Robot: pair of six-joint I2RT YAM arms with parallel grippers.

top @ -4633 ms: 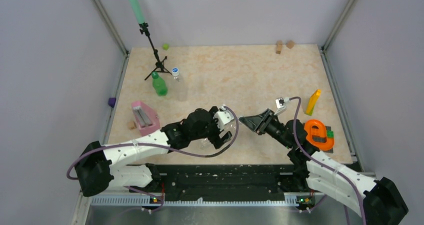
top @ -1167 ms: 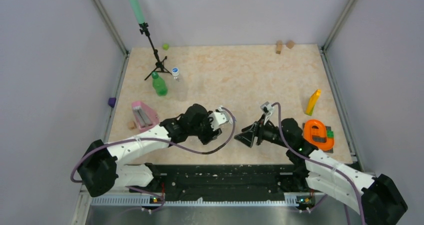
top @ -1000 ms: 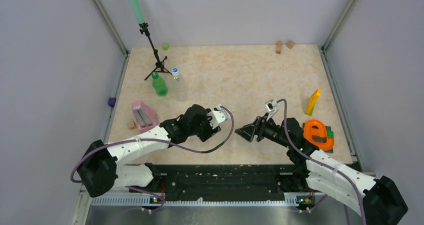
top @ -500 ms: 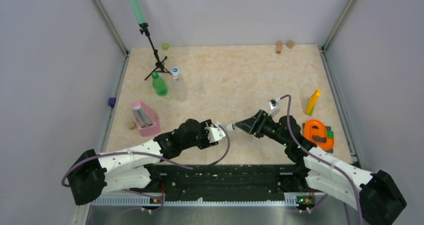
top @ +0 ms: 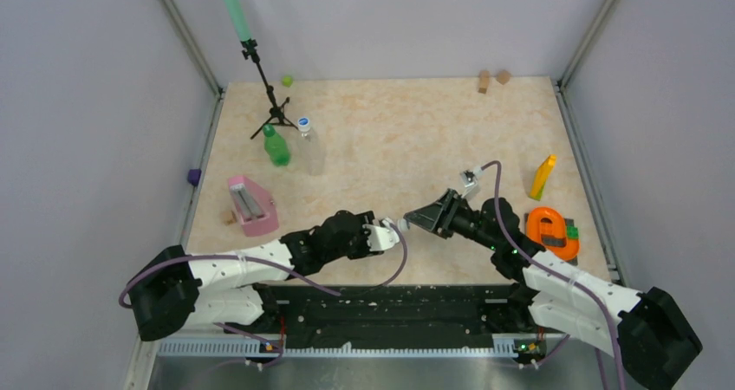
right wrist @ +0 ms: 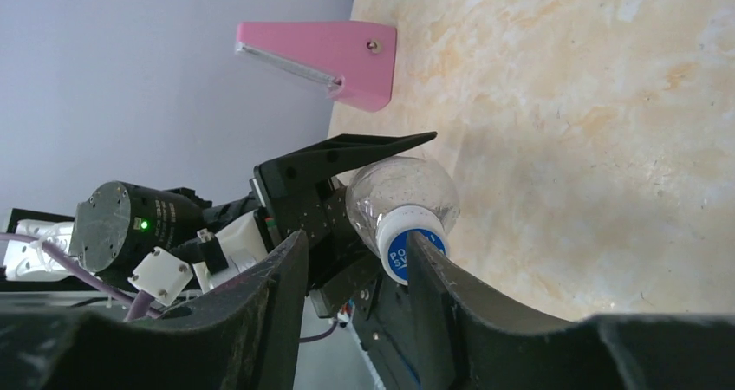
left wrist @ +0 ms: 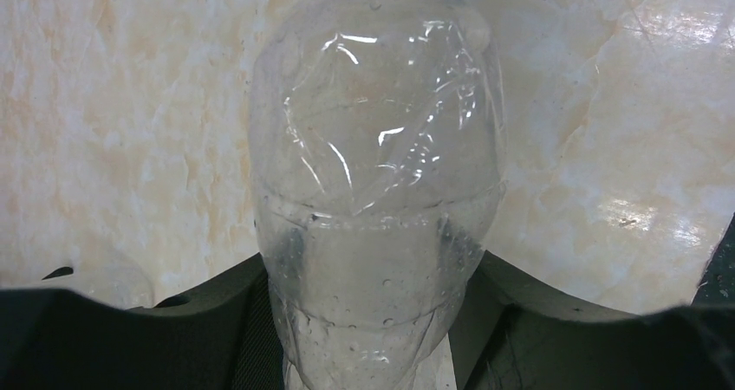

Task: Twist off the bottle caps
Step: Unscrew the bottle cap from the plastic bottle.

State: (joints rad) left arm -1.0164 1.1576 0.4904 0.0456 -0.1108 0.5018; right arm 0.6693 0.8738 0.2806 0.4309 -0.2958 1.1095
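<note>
Left end effector (top: 390, 230), stretched rightward, pinches the clear bottle (left wrist: 377, 173); opposing right end effector (right wrist: 357, 234) stands part-open at its blue cap (right wrist: 407, 250).

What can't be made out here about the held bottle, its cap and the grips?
Right wrist view: the blue cap has its rim overlapped by one finger, so contact is unclear.
Top view: the cap is too small to show whether the right gripper touches it.
Left wrist view: the clear bottle runs off the top edge, cap and most of neck unseen.
</note>
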